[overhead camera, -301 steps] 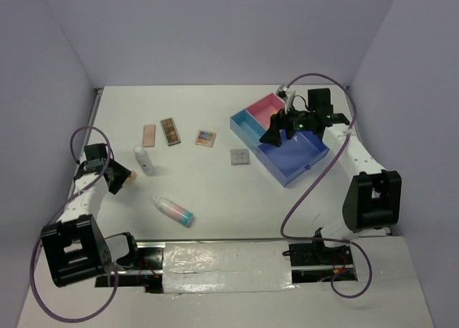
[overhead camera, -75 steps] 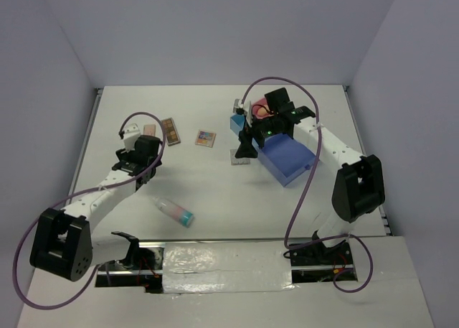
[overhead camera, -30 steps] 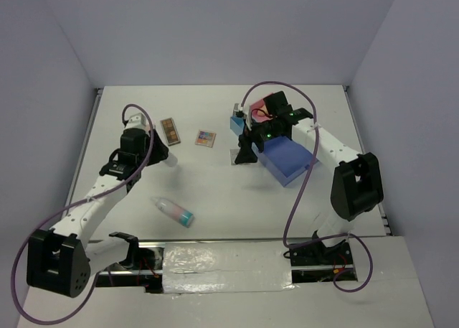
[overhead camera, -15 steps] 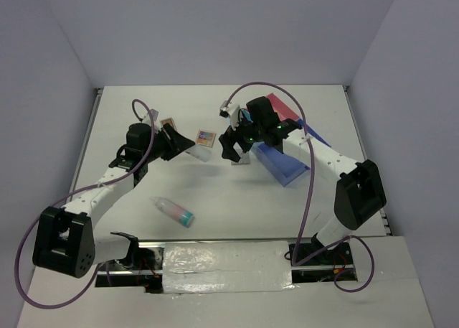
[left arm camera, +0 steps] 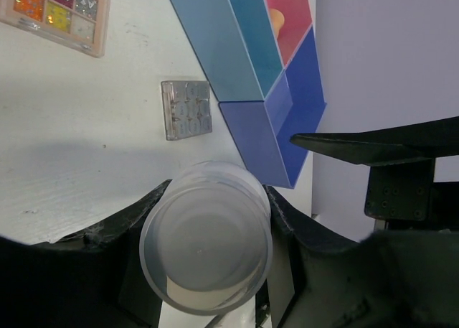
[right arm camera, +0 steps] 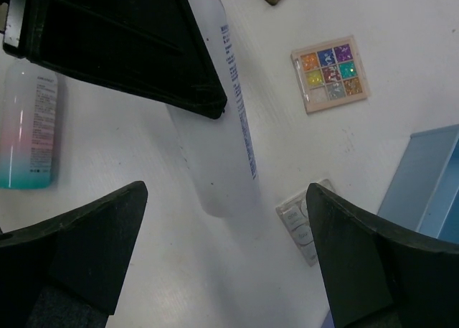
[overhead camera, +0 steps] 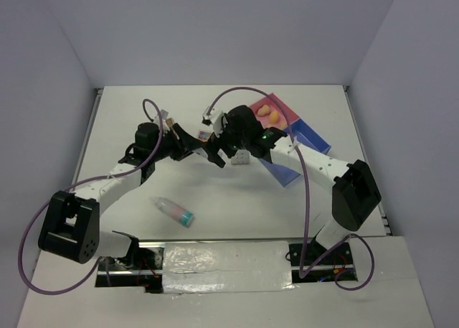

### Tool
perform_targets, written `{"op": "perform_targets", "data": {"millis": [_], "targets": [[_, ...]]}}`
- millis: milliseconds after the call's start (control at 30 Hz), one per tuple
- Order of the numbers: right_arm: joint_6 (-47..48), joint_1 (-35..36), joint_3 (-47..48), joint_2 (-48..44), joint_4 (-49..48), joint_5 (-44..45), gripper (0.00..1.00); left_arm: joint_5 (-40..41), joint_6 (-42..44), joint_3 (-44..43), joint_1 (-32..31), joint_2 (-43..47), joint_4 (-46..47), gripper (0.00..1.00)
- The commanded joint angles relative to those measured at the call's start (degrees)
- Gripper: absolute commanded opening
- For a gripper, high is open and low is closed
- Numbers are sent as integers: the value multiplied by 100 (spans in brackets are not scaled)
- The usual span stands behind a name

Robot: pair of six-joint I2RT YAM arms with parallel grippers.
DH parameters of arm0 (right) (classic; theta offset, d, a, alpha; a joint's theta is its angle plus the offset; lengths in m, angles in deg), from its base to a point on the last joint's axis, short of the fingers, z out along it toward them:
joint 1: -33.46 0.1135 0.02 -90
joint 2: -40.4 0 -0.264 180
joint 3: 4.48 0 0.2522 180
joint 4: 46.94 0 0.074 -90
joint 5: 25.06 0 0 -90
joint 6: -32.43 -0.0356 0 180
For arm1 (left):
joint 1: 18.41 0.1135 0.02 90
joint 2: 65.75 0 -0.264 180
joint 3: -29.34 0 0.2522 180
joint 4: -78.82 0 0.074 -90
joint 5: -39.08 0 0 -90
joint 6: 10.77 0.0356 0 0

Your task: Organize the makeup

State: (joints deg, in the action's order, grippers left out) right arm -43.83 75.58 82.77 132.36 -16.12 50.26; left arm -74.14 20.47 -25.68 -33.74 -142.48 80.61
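Observation:
My left gripper (overhead camera: 186, 147) is shut on the white bottle (left arm camera: 206, 245) and holds it level above the table, base pointing right. The bottle (right arm camera: 219, 138) shows in the right wrist view, sticking out of the left gripper's black fingers (right arm camera: 122, 48). My right gripper (right arm camera: 226, 260) is open and empty, its jaws wide apart just beyond the bottle's base; it is at mid-table in the top view (overhead camera: 214, 154). The grey palette (overhead camera: 240, 158) and the multicoloured palette (right arm camera: 330, 73) lie flat nearby. The teal-capped tube (overhead camera: 172, 211) lies near the front. Two tan sponges (overhead camera: 269, 113) sit in the tray's pink part.
The pink-and-blue tray (overhead camera: 308, 133) stands right of centre, its blue wall (left arm camera: 251, 77) close to the grey palette (left arm camera: 186, 109). The other palettes at the back left are mostly hidden by my left arm. Both arms reach in and meet at mid-table.
My left gripper has carried the white bottle rightwards to mid-table. My right arm has swung left, away from the tray, and now faces the bottle with open jaws.

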Motion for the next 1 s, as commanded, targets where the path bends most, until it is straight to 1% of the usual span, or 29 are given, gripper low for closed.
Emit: {"op": "perform_targets", "data": {"millis": [0, 200, 300, 333, 433, 500, 533, 567, 633, 667, 700, 733, 767, 800, 833, 900, 933, 967], "targets": [[296, 129, 183, 181, -308, 228, 99, -279, -223, -208, -57, 0, 774, 0], [744, 287, 121, 384, -492, 360, 96, -341, -267, -216, -84, -9, 827, 0], [893, 366, 121, 489, -633, 509, 93, -420, -311, -225, -110, -61, 897, 0], [920, 392, 156, 515, -660, 614, 88, -429, -311, -242, -119, -79, 897, 0], [955, 384, 192, 586, -739, 720, 81, -437, -311, -243, -128, -79, 879, 0], [973, 384, 174, 586, -792, 747, 74, -437, -311, -234, -128, -79, 871, 0], [990, 384, 157, 595, -801, 756, 70, -446, -329, -225, -128, -79, 879, 0], [999, 392, 174, 612, -783, 738, 62, -481, -346, -234, -128, -88, 871, 0], [982, 384, 165, 630, -748, 729, 56, -508, -373, -225, -128, -105, 879, 1], [956, 375, 157, 630, -748, 729, 50, -525, -390, -225, -128, -114, 897, 1], [938, 375, 156, 639, -713, 712, 47, -534, -399, -208, -128, -114, 923, 2], [886, 384, 156, 639, -687, 660, 42, -534, -390, -208, -128, -114, 923, 2], [850, 384, 156, 647, -634, 598, 38, -525, -382, -208, -128, -114, 923, 3], [824, 384, 148, 647, -616, 571, 36, -534, -382, -216, -128, -114, 923, 4], [780, 384, 130, 621, -607, 554, 33, -534, -382, -216, -137, -114, 906, 8], [762, 384, 25, 551, -677, 519, 30, -552, -364, -234, -128, -114, 871, 13], [762, 392, -19, 472, -712, 518, 29, -560, -364, -260, -128, -106, 827, 25], [771, 375, -63, 419, -765, 510, 29, -543, -364, -278, -128, -97, 757, 31]]}}
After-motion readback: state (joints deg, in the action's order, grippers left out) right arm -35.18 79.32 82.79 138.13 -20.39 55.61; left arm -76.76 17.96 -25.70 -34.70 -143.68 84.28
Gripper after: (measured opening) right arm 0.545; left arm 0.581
